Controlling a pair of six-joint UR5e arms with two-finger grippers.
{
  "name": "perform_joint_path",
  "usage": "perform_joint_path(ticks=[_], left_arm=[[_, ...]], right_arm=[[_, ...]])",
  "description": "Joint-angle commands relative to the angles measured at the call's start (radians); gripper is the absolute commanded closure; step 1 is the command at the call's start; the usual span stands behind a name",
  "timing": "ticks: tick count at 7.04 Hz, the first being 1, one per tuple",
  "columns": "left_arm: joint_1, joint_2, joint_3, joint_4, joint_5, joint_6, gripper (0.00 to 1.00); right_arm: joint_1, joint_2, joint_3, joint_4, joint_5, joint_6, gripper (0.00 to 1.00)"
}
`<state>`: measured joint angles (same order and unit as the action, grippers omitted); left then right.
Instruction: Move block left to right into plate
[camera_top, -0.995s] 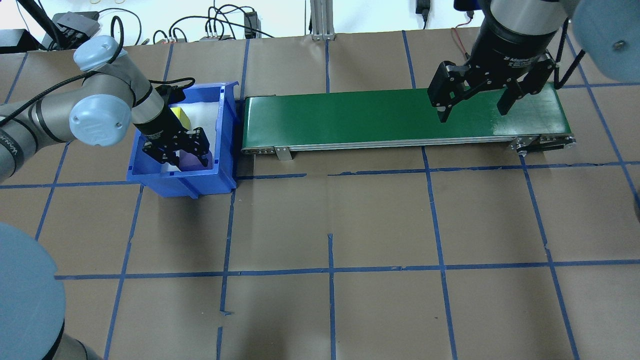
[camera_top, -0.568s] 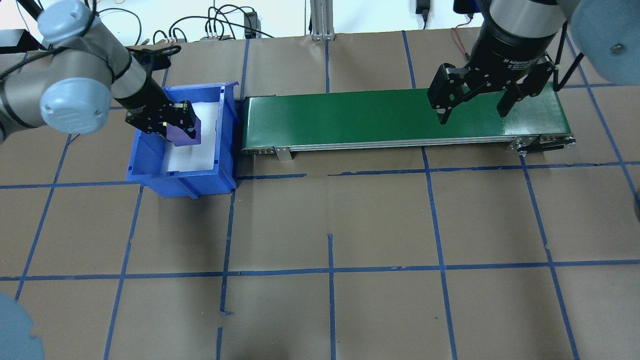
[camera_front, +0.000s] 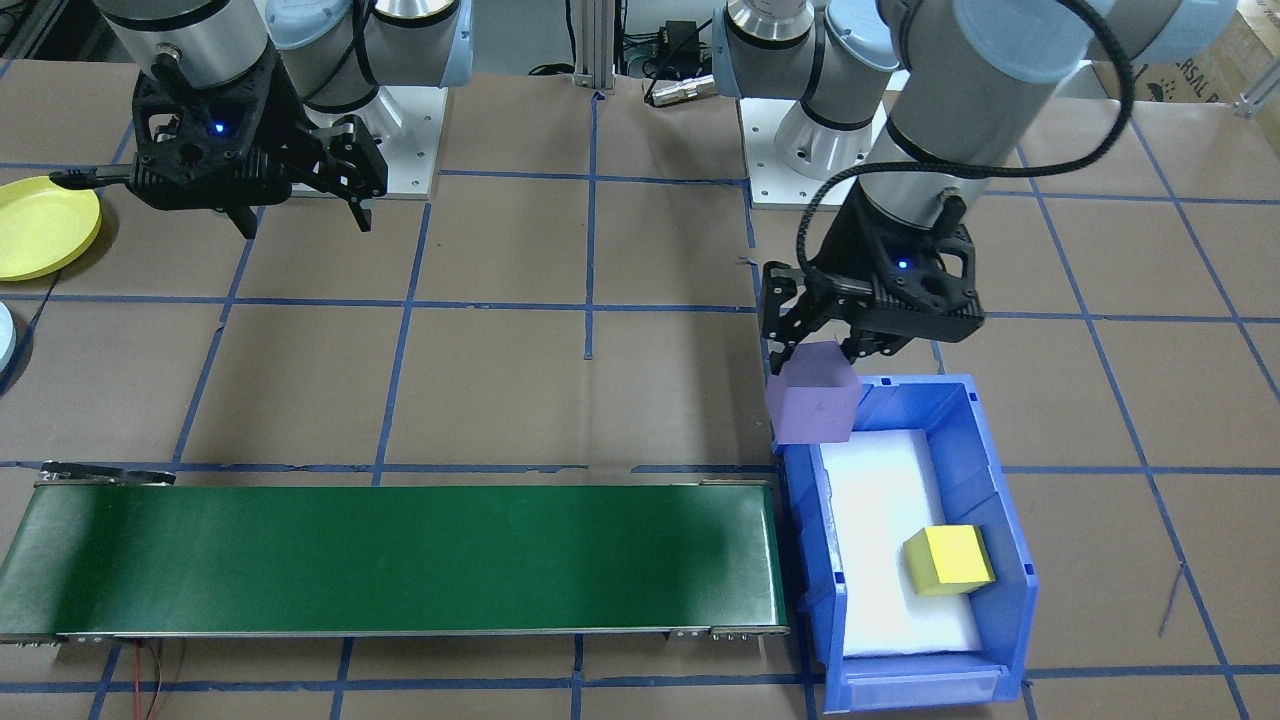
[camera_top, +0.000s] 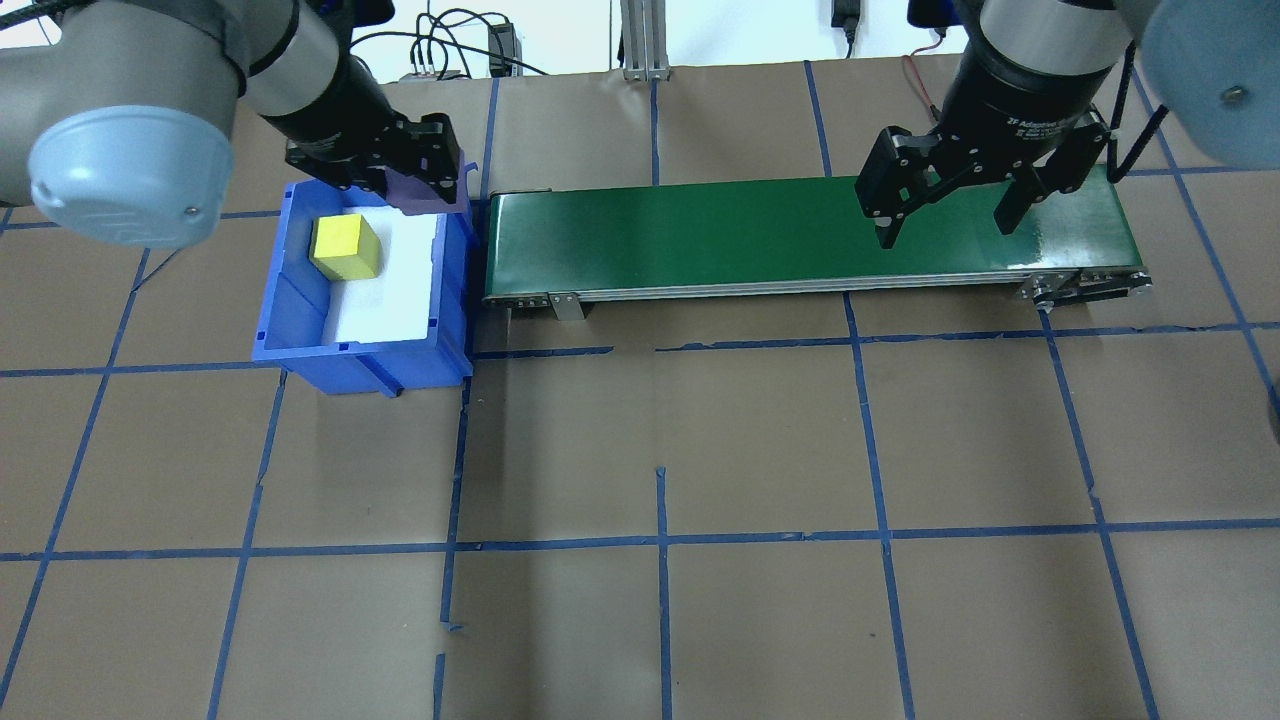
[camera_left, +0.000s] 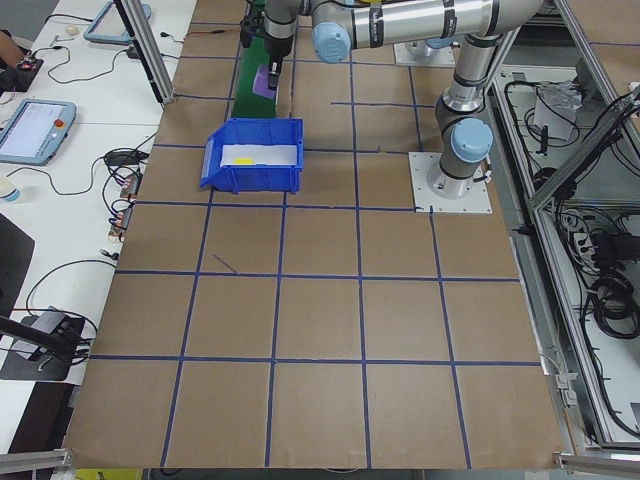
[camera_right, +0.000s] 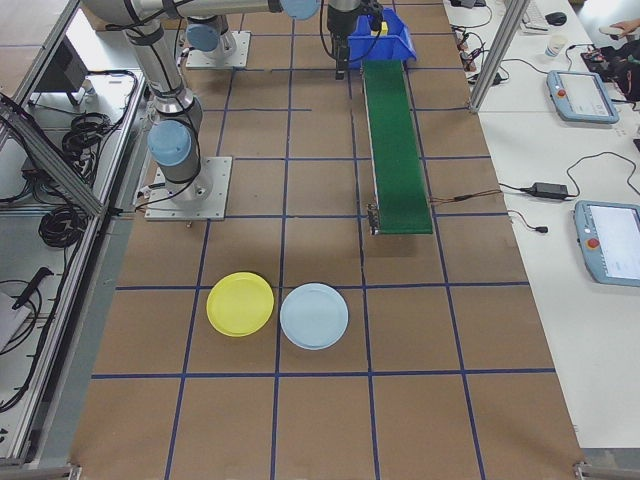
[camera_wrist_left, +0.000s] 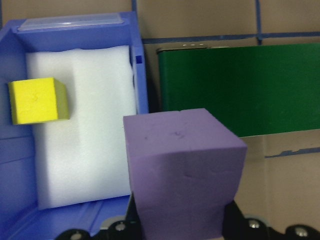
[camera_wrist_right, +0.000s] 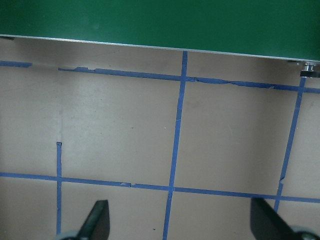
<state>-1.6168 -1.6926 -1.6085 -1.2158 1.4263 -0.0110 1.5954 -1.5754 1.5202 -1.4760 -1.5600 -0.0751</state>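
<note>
- Front-facing exterior view: left gripper (camera_front: 812, 352) clamped on purple block (camera_front: 812, 405), above blue bin's (camera_front: 1005, 500) corner nearest green conveyor belt (camera_front: 400, 560).
- Below it in bin: white foam pad (camera_front: 885, 560), yellow block (camera_front: 947, 560).
- Right gripper (camera_front: 300, 215) spread wide, holding nothing.
- Yellow plate (camera_front: 40, 225) beside right gripper, well apart from purple block.

The left gripper (camera_front: 835, 345) holds a block (camera_front: 812, 406) above the bin's (camera_top: 290, 335) corner nearest the conveyor (camera_top: 800, 235). Below it, to one side, a second block (camera_top: 345, 248) sits inside the bin. The conveyor starts just beside this gripper and runs past the right gripper (camera_top: 945, 215) (fingers spread). Two plates (camera_right: 240, 304) (camera_right: 314, 315) lie side by side, well apart from both grippers.
</note>
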Motion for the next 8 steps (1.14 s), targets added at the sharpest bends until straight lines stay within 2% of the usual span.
perform_joint_path(ticks=[1, 2, 3, 4, 8], left_arm=[[-0.087, -0.175, -0.002, 0.225, -0.004, -0.099, 0.73], [-0.132, -0.23, -0.002, 0.272, -0.004, -0.112, 0.73], [-0.141, -0.249, -0.005, 0.288, -0.004, -0.112, 0.66], [-0.141, -0.252, -0.01, 0.283, -0.004, -0.112, 0.01], [-0.134, -0.243, -0.005, 0.282, 0.02, -0.061, 0.0]], right_arm=[[-0.002, 0.0, 0.0, 0.0, 0.0, 0.0, 0.0], [0.0, 0.0, 0.0, 0.0, 0.0, 0.0, 0.0], [0.0, 0.0, 0.0, 0.0, 0.0, 0.0, 0.0], [-0.002, 0.0, 0.0, 0.0, 0.0, 0.0, 0.0], [0.0, 0.0, 0.0, 0.0, 0.0, 0.0, 0.0]])
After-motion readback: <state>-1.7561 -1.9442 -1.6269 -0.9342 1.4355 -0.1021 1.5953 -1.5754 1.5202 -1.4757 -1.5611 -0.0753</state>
